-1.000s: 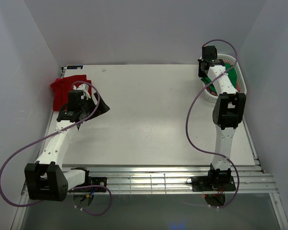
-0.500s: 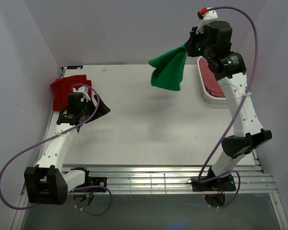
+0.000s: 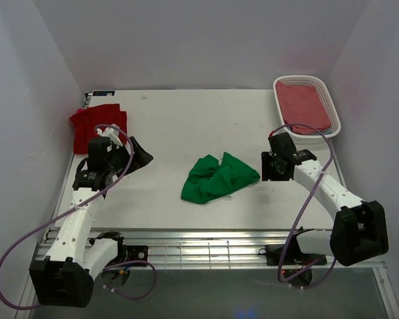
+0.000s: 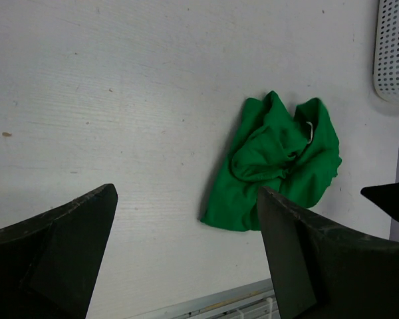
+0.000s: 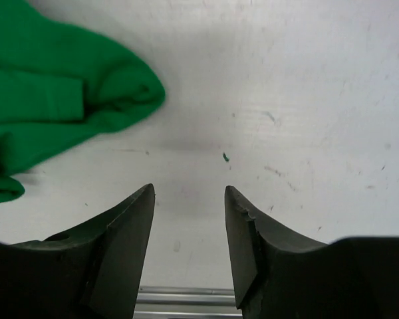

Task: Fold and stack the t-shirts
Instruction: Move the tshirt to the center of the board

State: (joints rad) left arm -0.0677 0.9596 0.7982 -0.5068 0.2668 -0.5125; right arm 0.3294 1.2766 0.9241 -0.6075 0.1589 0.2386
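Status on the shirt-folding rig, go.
Left claw open, empty. Right claw open, empty, beside the crumpled bright green cotton t-shirt. Deep red t-shirt at far left. Nothing blocking the green one.

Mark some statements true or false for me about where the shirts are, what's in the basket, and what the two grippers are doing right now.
1. The green t-shirt lies crumpled on the table. True.
2. The right gripper is clamped on the green t-shirt. False: its jaws are open over bare table, beside the shirt.
3. The basket is empty. False: a red cloth lies in it.
4. A red t-shirt lies near the table's far left corner. True.
5. The left gripper is shut. False: its jaws are wide open and hold nothing.
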